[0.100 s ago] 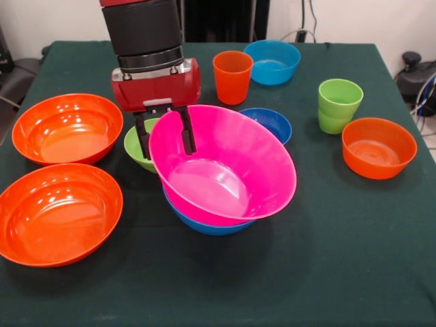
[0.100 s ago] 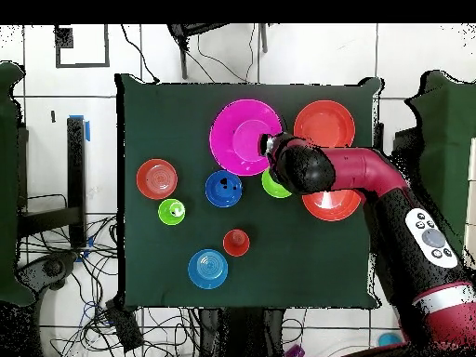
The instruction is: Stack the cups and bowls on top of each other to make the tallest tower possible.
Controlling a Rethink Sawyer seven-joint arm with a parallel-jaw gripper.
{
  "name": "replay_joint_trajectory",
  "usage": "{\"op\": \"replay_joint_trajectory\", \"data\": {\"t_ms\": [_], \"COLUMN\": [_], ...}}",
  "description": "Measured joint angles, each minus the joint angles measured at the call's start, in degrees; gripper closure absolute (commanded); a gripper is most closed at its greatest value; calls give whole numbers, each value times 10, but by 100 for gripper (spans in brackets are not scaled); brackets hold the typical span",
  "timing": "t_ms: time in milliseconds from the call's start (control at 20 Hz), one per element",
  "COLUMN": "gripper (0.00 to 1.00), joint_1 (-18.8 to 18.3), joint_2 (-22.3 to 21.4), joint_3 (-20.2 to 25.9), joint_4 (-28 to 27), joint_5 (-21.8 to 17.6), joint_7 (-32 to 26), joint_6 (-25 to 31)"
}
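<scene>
We have the gripper (image 1: 164,133) open astride the rim of the large pink bowl (image 1: 225,170), one finger inside the wall and one outside. The bowl rests tilted, its open face tipped away from the gripper, with its base in the large blue bowl (image 1: 208,225) below; we cannot tell whether the two touch all round.

The step in hand, as we judge it, is seating pink into blue to begin the tower. To do it well we should grip and level the pink bowl until its rim runs parallel to the blue rim, centre it in the overhead view, lower until it beds evenly, and only then part the fingers and lift straight up, so the inner finger does not drag the wall and unseat the pile.

Room is tight on the gripper's own side: the small lime green bowl (image 1: 138,145) lies just behind its fingers, and the dark blue bowl (image 1: 270,123) sits near the pink rim, in front of the orange cup (image 1: 232,76). The two large orange bowls (image 1: 67,128) lie to one side, clear of the pile but near the arm's sweep. The green cups (image 1: 338,105) and the small orange bowl (image 1: 379,147) stand well apart. The counter (image 1: 340,272) beyond the pile, away from the gripper, is open up to its edge.
</scene>
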Motion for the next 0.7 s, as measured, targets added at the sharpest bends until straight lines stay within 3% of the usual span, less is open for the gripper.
{"op": "replay_joint_trajectory", "data": {"t_ms": [700], "gripper": [0], "joint_1": [0], "joint_2": [0], "joint_3": [1], "joint_4": [0], "joint_5": [-6], "joint_7": [0], "joint_6": [0]}}
